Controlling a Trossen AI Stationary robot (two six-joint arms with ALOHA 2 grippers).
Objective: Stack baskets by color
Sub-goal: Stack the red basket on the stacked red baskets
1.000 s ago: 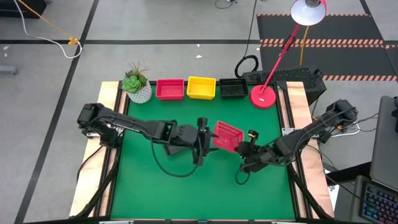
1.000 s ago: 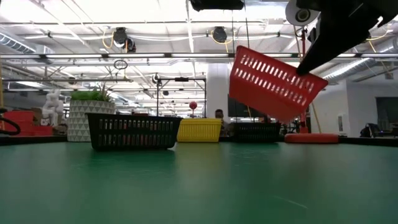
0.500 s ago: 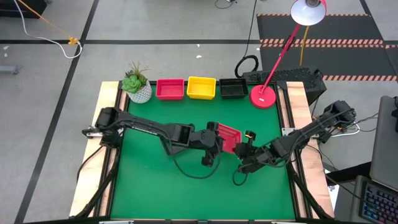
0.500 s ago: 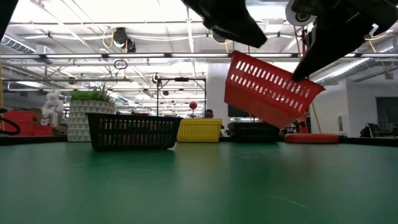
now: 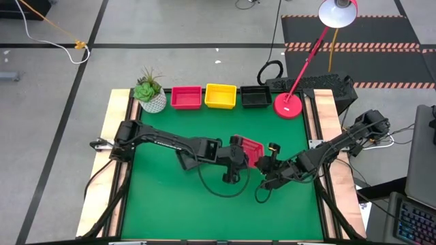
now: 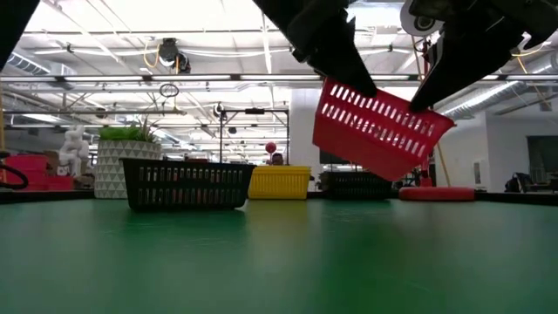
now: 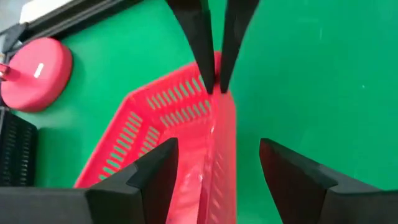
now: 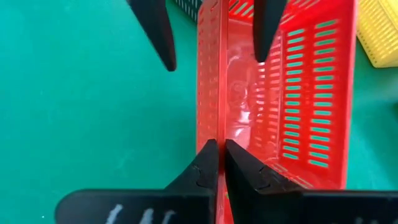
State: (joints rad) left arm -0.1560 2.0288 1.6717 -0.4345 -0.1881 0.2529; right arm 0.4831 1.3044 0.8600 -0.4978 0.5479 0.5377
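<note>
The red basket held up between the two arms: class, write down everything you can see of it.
The red basket is a shallow rectangular tray of glossy red plastic with slotted sides. It hangs tilted above the green table, touching nothing below. The right gripper is shut on one wall's rim. The left gripper is open, one finger inside the basket and one outside the same wall, not yet closed. It looks empty.
</note>
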